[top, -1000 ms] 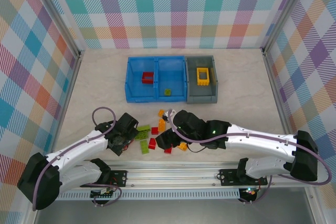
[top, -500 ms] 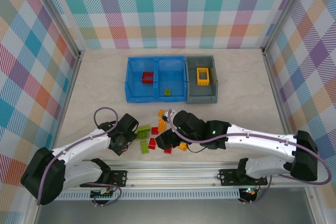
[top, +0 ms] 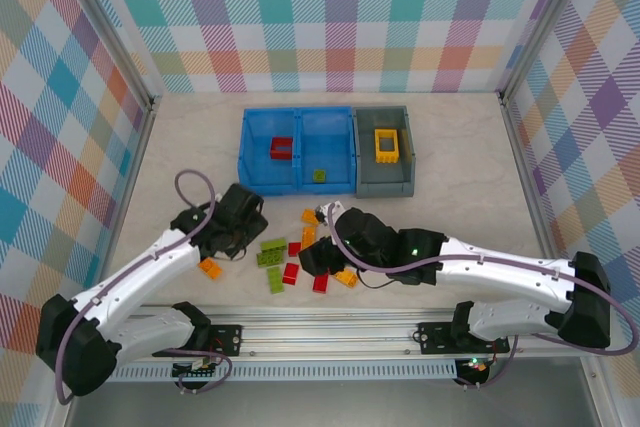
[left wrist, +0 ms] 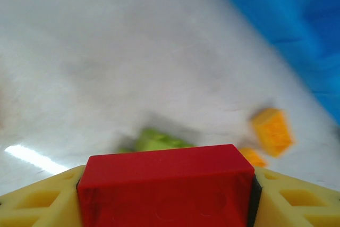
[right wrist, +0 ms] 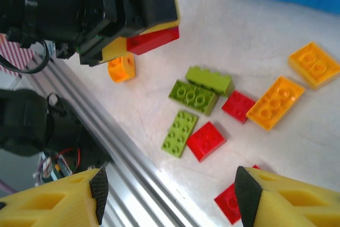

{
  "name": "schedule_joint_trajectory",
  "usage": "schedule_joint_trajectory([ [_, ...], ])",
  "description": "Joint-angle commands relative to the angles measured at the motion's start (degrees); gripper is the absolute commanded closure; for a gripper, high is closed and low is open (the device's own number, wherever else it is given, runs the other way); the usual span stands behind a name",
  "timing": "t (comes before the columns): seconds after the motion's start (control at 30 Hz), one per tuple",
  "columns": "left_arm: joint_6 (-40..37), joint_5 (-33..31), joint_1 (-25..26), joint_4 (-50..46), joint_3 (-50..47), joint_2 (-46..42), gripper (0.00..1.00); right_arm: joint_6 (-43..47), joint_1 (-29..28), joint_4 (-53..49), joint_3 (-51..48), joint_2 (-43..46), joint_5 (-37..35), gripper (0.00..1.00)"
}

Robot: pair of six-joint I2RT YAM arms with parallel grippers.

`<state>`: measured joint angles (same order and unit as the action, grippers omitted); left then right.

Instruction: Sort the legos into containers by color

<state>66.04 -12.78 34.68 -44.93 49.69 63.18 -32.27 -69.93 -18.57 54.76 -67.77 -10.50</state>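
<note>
Left claw (right wrist: 150, 34) raised above the desk (top: 450, 207), clenched on a red brick (left wrist: 166, 184) that spans the gap between its yellow fingers (left wrist: 32, 206). An orange brick (right wrist: 121, 67) lies on the desk below it. Right claw (right wrist: 170, 190) released, nothing between its fingers, over the loose pile: three lime green bricks (right wrist: 193, 95), red bricks (right wrist: 206, 140) and orange bricks (right wrist: 275, 102). Behind the pile, the blue bin (top: 247, 152) holds a red frame (top: 281, 149) in its left compartment and a small green brick (top: 319, 176) in its right. The adjoining grey bin (top: 368, 179) holds a yellow frame (top: 387, 145).
</note>
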Motion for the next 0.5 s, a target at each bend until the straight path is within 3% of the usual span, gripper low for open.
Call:
schedule_joint_trajectory([
  [0.0, -10.23, -2.03, -1.45, -2.79, 9.03, 7.91, 0.43, -0.33, 1.07, 3.67, 4.38, -0.43, -6.21, 0.34],
  [0.27, -18.13, -1.51, -8.82, -1.97, 28.76, 27.24, 0.43, -2.44, 6.94, 6.09, 9.81, -5.91, -3.95, 0.34],
  [0.47, -12.20, -1.36, -12.49, 3.81, 35.64, 36.07, 0.43, -5.65, 9.86, 12.03, 8.64, -7.76, -2.44, 0.34],
])
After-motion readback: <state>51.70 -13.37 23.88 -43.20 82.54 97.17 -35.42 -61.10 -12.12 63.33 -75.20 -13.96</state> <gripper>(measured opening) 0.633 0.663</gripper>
